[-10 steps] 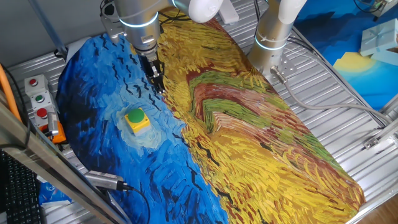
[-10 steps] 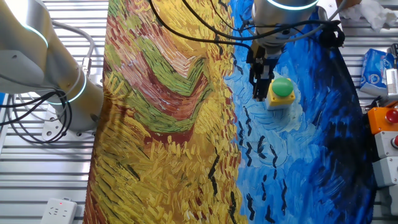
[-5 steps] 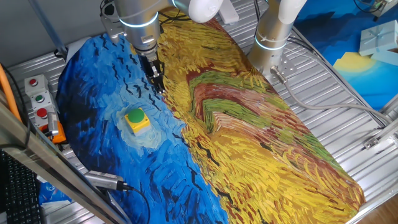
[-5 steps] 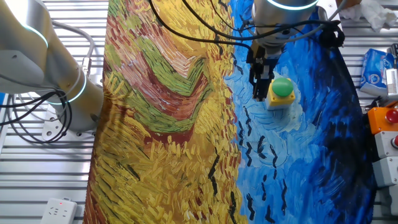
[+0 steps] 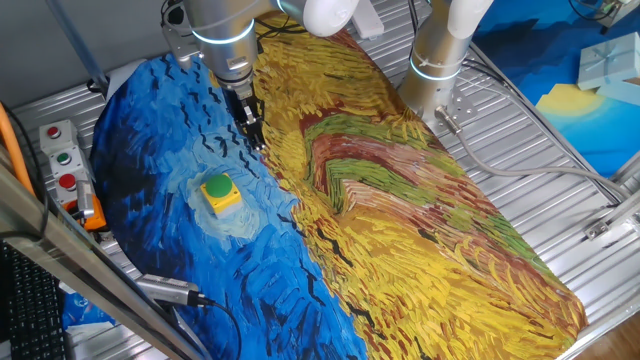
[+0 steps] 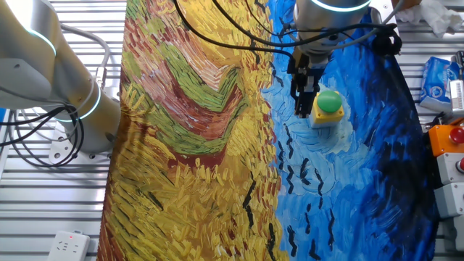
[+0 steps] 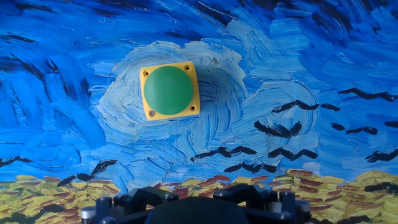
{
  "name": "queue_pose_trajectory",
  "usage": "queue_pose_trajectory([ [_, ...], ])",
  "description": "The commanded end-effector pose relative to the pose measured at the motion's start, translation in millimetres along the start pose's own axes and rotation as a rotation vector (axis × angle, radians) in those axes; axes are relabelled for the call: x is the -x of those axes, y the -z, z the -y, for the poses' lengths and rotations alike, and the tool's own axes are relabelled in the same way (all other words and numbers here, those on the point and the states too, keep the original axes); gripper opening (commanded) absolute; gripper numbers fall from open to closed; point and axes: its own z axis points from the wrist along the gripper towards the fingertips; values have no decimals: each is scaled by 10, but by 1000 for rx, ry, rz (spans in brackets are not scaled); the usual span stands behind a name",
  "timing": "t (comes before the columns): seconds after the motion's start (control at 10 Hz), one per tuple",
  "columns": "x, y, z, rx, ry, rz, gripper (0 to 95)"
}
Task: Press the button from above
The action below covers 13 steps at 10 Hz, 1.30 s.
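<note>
Button [image 5: 220, 190] sits upright on the blue part of the painted cloth [image 5: 400, 210] covering the counter, untouched; the hand [image 5: 252, 132] hangs above the cloth, off to one side of it near the blue-yellow border, apart from the dome. The fingers are open. Risk: the hand is not yet over the dome, so a straight descent would hit cloth or clip the yellow base edge and shove the button sideways instead of pressing it.
</note>
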Motion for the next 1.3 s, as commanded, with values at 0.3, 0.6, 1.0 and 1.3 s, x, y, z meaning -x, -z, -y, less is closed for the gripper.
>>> queue_pose_trajectory([
  [0.3, -1, 0, 0, 9, -6, 21, 0],
  [0.6, -1, 0, 0, 9, -6, 21, 0],
  [1.0, -1, 0, 0, 9, -6, 21, 0],
  [1.3, -1, 0, 0, 9, -6, 21, 0],
])
